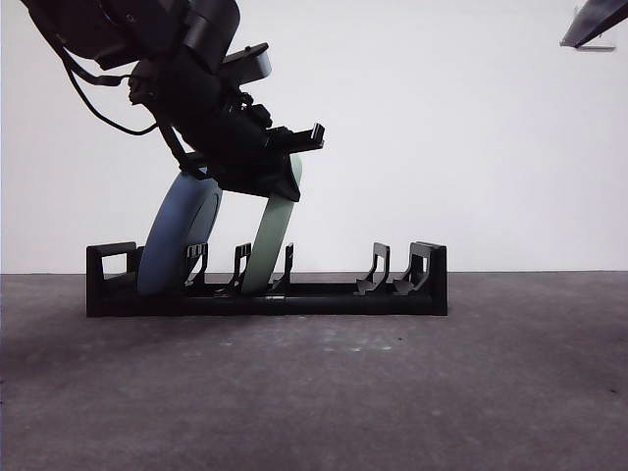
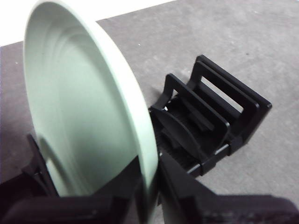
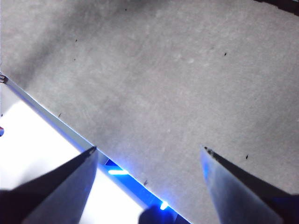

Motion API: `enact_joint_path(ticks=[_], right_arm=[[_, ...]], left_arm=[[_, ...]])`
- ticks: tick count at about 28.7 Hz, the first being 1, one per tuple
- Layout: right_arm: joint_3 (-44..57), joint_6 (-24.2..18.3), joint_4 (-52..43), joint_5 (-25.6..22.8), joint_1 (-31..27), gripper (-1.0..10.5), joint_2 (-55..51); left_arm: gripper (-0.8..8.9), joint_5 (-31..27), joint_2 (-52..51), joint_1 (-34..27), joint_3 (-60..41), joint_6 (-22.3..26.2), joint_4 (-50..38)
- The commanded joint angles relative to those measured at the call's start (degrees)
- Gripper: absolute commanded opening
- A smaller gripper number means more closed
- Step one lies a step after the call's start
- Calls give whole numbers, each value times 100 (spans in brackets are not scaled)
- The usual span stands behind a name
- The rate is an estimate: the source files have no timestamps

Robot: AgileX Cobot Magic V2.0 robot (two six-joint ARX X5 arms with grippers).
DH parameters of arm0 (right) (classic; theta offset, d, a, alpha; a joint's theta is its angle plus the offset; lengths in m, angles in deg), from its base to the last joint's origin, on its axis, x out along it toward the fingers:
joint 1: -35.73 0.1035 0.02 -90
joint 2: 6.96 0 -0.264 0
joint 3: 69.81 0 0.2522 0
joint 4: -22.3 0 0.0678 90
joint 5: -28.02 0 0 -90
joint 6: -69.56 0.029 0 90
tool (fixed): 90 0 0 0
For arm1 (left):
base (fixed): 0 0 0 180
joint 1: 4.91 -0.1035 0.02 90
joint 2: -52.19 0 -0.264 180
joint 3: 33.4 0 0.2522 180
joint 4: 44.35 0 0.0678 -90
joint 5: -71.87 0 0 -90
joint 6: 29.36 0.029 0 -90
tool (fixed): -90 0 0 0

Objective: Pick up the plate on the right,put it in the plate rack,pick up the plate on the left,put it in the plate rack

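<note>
The long black plate rack lies across the table. A blue-grey plate leans in a slot near its left end. A pale green plate stands tilted in a slot just right of it, its lower edge between dividers. My left gripper grips the green plate's upper rim, jaws shut on the plate, with the rack's far end behind it. My right gripper hangs open over bare grey table, showing only as a dark tip at the top right.
The rack's right half holds free slots between its dividers. Grey table spreads in front of the rack, and a white wall stands behind it. The table's edge shows in the right wrist view.
</note>
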Motion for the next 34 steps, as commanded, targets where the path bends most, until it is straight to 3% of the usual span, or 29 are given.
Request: enact_joint_path(ticks=[1, 7, 13, 26, 34], right_arm=[[57, 46, -46, 13, 7, 373, -15], [57, 44, -94, 11, 7, 373, -15], [57, 44, -92, 11, 7, 373, -15], [57, 42, -101, -9, 7, 373, -15], [57, 17, -273, -7, 7, 374, -15]], left_arm=[[-5, -96, 26, -48, 11, 0, 118], [8, -57, 26, -52, 11, 2, 358], [159, 310, 24, -48, 11, -4, 361], [159, 389, -306, 79, 11, -7, 483], [159, 391, -1193, 83, 11, -7, 1408]])
